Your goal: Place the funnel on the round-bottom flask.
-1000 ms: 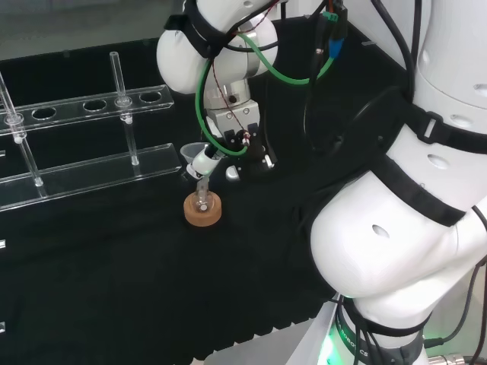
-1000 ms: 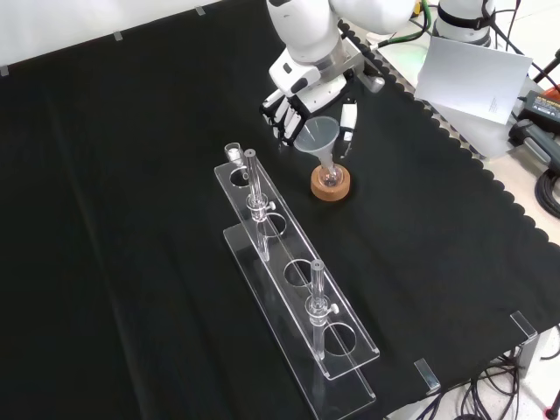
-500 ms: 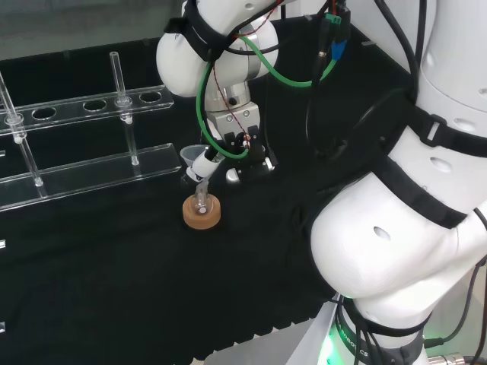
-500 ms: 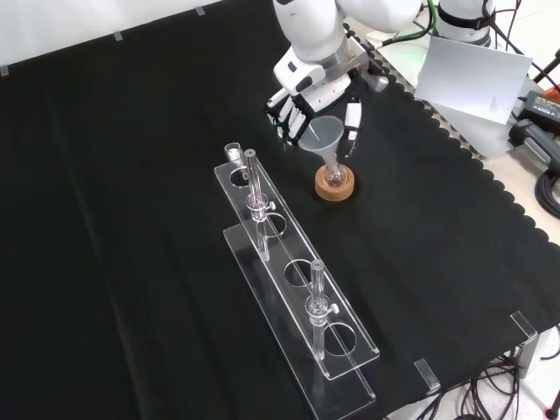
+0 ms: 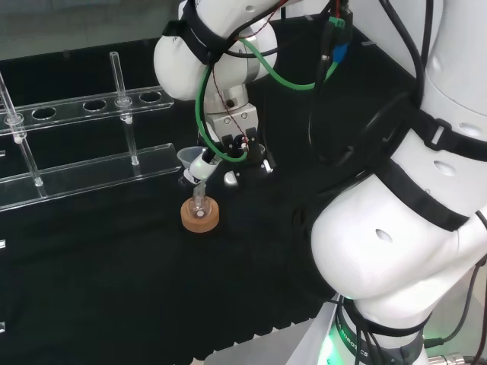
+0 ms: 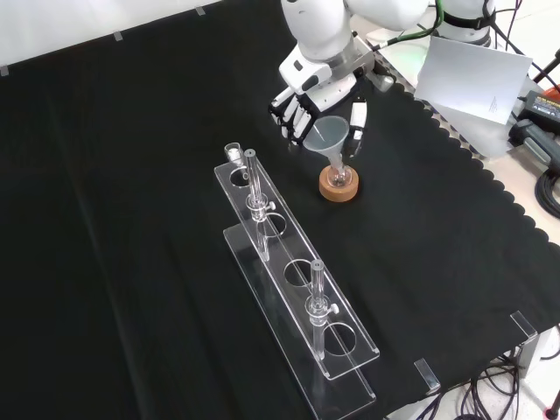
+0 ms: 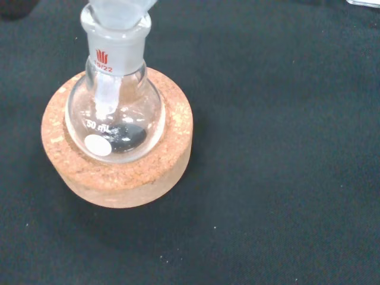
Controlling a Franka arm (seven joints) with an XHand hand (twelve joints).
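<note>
1. One funnel (image 6: 331,136) sits with its stem already down inside the neck of the round-bottom flask (image 7: 115,113); the flask rests on a cork ring (image 6: 338,184) just right of the clear tube rack (image 6: 293,280) in the front view.
2. Fingers of the hand (image 6: 302,109) curl around the funnel's cone, holding it.
3. Risk: the funnel leans in the head view, so letting go now may let it rock against the neck.
4. Risk: any sideways pull by the hand could drag the flask off its cork ring, since the stem is caught inside.
5. Risk: opening fingers could brush the cone's rim and lift the funnel out again.
</note>
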